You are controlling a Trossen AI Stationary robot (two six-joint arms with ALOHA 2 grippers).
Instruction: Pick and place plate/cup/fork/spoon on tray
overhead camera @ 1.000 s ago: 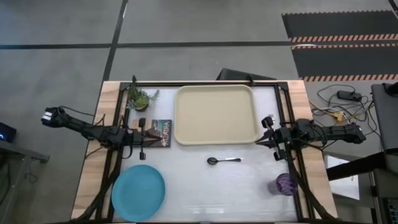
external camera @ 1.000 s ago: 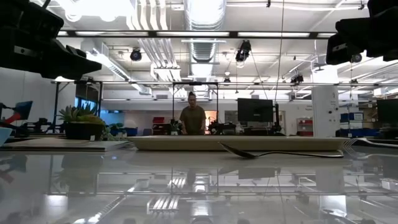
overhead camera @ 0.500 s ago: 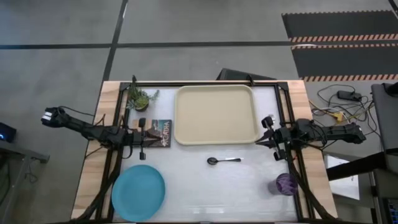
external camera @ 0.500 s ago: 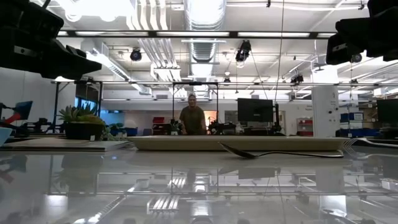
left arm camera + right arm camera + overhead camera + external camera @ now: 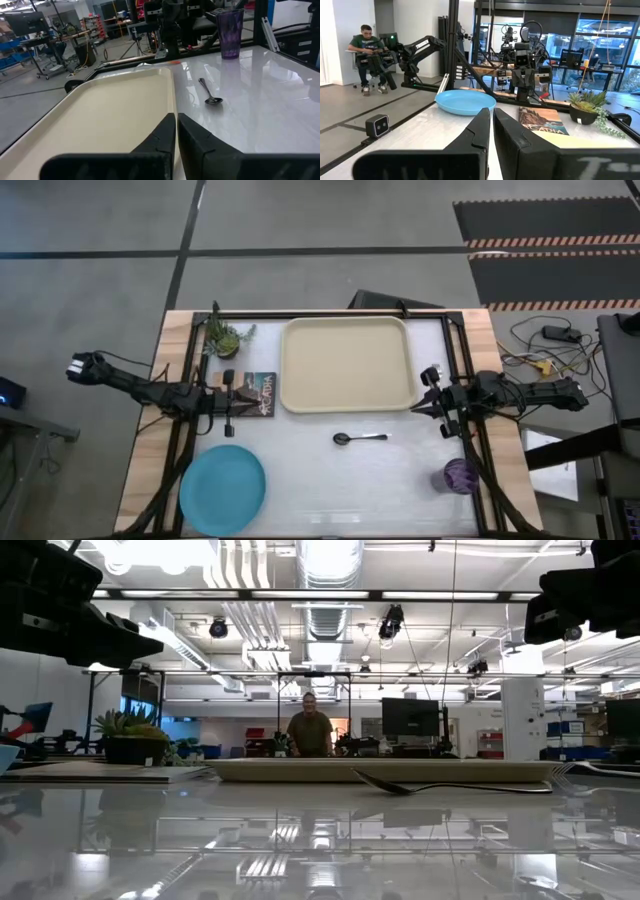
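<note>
White bench (image 5: pixel 330 480) in a lab space, concrete floor around it, a person visible far back in the low view. Nothing done yet, by the look of it: tray (image 5: pixel 348 364) sits bare at the far middle of the bench.

Plate (image 5: pixel 222 489) lies near the front left corner, well apart from the tray. Spoon (image 5: pixel 359 438) lies flat just in front of the tray, not touching it. Cup (image 5: pixel 460 475) stands upright at the front right edge. Fork can't be made out for certain in any view.

Left gripper (image 5: pixel 229 402) hovers left of the tray, over a book (image 5: pixel 260 393); fingers (image 5: pixel 162 135) pressed together, holding nothing. Right gripper (image 5: pixel 432 392) sits at the tray's right edge; fingers (image 5: pixel 477 127) nearly together, also empty. A potted plant (image 5: pixel 224 337) stands at the far left.

All four items left to move; spoon looks the nearest pick for the right arm, plate for the left.
</note>
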